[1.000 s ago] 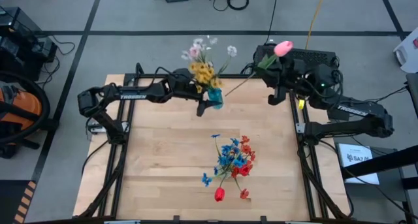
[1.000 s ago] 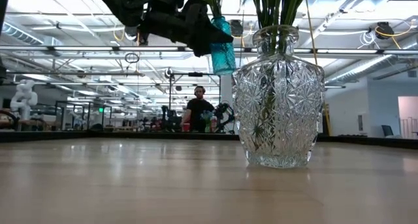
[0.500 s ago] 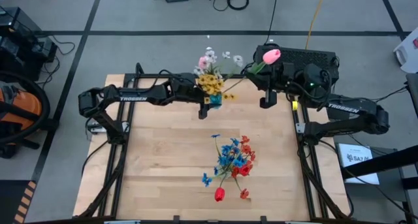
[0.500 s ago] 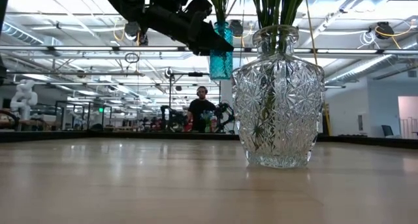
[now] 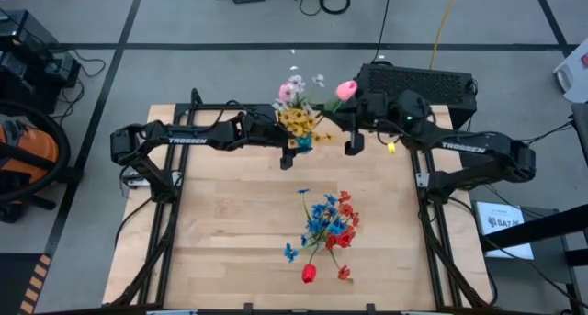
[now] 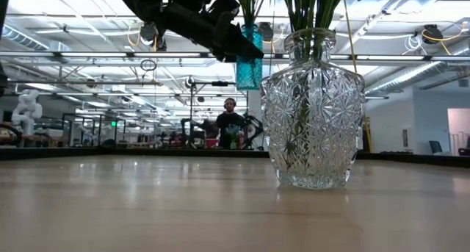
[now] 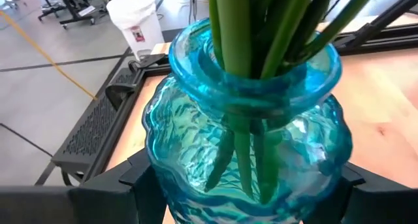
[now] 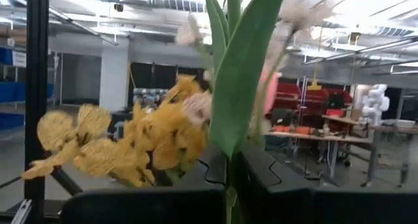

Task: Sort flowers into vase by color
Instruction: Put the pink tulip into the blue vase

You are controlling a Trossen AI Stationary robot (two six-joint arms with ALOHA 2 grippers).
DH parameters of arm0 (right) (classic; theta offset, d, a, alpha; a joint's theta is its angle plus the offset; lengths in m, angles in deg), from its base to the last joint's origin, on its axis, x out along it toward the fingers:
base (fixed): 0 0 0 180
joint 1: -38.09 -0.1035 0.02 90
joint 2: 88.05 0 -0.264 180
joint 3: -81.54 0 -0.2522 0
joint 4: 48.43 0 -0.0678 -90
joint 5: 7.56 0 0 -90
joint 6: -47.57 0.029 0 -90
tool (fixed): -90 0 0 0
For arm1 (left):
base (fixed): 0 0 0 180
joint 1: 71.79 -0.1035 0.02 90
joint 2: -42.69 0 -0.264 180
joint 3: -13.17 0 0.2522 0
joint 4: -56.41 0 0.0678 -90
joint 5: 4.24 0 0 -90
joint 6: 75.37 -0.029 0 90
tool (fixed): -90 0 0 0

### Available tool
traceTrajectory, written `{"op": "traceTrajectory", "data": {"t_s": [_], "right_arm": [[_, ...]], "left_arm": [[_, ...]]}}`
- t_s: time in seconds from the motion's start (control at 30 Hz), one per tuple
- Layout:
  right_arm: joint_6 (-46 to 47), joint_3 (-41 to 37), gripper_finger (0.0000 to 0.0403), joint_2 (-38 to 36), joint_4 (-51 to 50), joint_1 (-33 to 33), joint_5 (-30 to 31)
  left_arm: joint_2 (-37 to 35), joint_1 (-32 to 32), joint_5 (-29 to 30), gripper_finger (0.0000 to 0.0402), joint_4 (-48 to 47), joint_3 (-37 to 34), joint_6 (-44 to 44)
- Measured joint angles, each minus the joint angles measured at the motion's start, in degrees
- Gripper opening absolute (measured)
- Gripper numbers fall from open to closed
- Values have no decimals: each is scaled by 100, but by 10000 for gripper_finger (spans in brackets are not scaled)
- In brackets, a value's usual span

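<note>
While both arms meet over the table's far edge:
Tulip (image 5: 346,89): pink bloom, green stem, slanting up from the right gripper (image 5: 354,146) toward the blue vase (image 5: 300,142).
Right gripper: shut on the tulip's stem.
Blue vase: upright, lifted off the table, clamped between the left gripper's (image 7: 245,198) spread fingers; holds yellow and white flowers (image 5: 299,120).
Clear vase (image 6: 313,109): on the table, red and blue flowers inside.

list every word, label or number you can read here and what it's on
"TROSSEN": white lettering on the left arm, high view.
"TROSSEN": on the right arm; small, only just readable.
White sheet beside the table: dark print, too small to read.
White bin in the left wrist view: label with a red mark, too blurred to read.
</note>
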Motion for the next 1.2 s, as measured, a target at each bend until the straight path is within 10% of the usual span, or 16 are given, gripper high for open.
{"op": "traceTrajectory", "data": {"t_s": [0.77,1.2], "right_arm": [[346,11,23,868,30,7,-111],[519,-2,143,655,-1019,256,35]], "left_arm": [[13,-13,181,256,466,-4,363],[9,-337,315,258,399,-7,904]]}}
